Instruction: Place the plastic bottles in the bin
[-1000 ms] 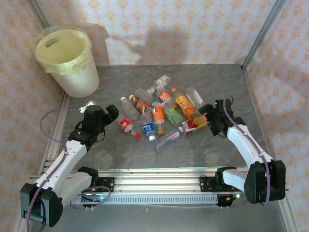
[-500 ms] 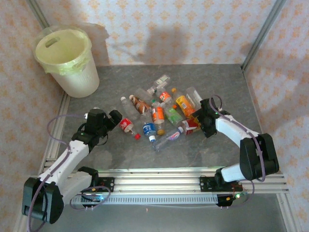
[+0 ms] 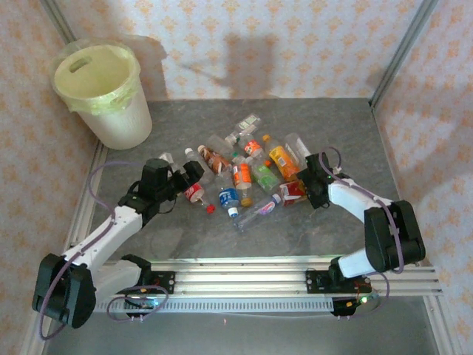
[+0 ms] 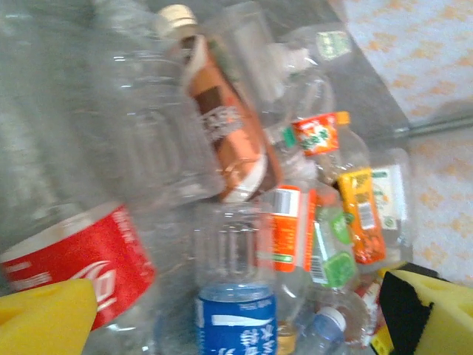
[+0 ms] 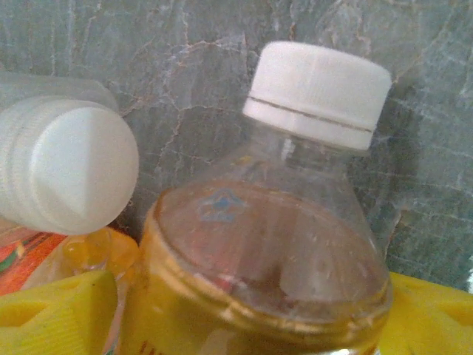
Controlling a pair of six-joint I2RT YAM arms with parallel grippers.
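My left end effector (image 3: 183, 180) apart, beside red-label bottle (image 3: 194, 191) at 9 o'clock of pile (image 3: 247, 174). Right end effector (image 3: 307, 191) straddles white-capped bottle (image 5: 259, 259); whether clamped, cannot tell. Both light, slick, crushable; I'd grip mid-body.

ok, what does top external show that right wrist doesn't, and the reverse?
Top external: the bin at the far left corner, both arms, the left gripper at the red-labelled bottle, and the whole bottle pile.

Right wrist: close detail of a white-capped bottle, amber-tinted, between the yellow fingers, with a second white cap beside it.

Both: the grey table with bottles lying on it.
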